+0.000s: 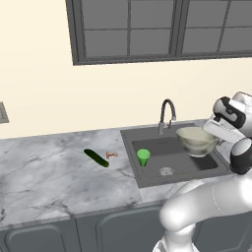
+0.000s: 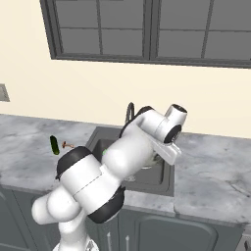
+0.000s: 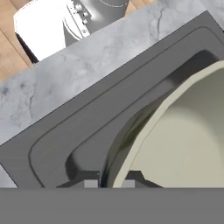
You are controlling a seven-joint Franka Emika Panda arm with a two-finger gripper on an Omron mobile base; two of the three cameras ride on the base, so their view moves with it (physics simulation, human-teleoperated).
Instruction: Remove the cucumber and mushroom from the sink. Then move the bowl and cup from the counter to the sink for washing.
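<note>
Left base view: cucumber (image 1: 96, 158) lengthwise diagonal on counter (image 1: 44, 170).

Tool (image 3: 109, 183) nearly closed, arm extended forward.

Below the claw (image 3: 109, 183) the bowl (image 1: 197, 140) blocks the sink's (image 1: 147, 172) right half; the cup (image 1: 143, 157) stands leftward, bare basin between.

Dark-framed window (image 1: 162, 27), wall outlet (image 1: 3, 112)
</note>
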